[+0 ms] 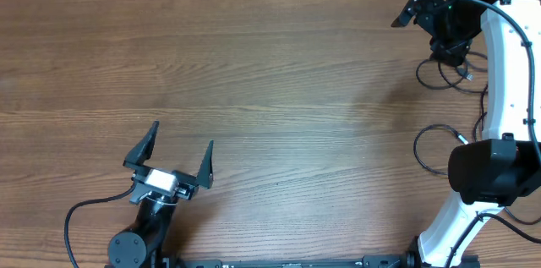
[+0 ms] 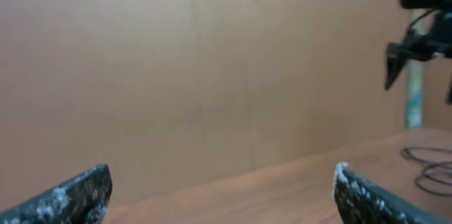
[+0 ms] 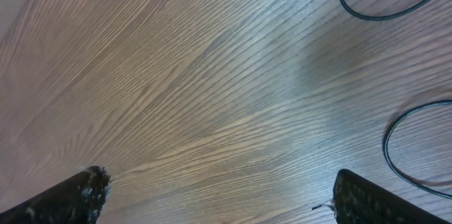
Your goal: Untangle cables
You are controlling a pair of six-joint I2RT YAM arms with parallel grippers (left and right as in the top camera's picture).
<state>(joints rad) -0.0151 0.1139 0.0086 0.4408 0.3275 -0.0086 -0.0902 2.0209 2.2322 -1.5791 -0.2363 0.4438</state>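
Thin black cables lie in loops on the wooden table at the far right: one loop (image 1: 420,73) under the right gripper, another (image 1: 418,151) nearer the right arm's base. My right gripper (image 1: 427,10) is open and empty above the table, just left of the upper loop. In the right wrist view its fingers (image 3: 229,196) frame bare wood, with cable arcs at the top right (image 3: 374,18) and right (image 3: 387,150). My left gripper (image 1: 175,154) is open and empty at the front left, far from the cables. Its wrist view (image 2: 222,196) shows cable loops (image 2: 432,174) at the far right.
The right arm's white links (image 1: 507,65) and its own thicker black wires run over the cable area. The left arm's wire (image 1: 80,213) curves at the front left. The right arm's gripper (image 2: 420,19) shows in the left wrist view.
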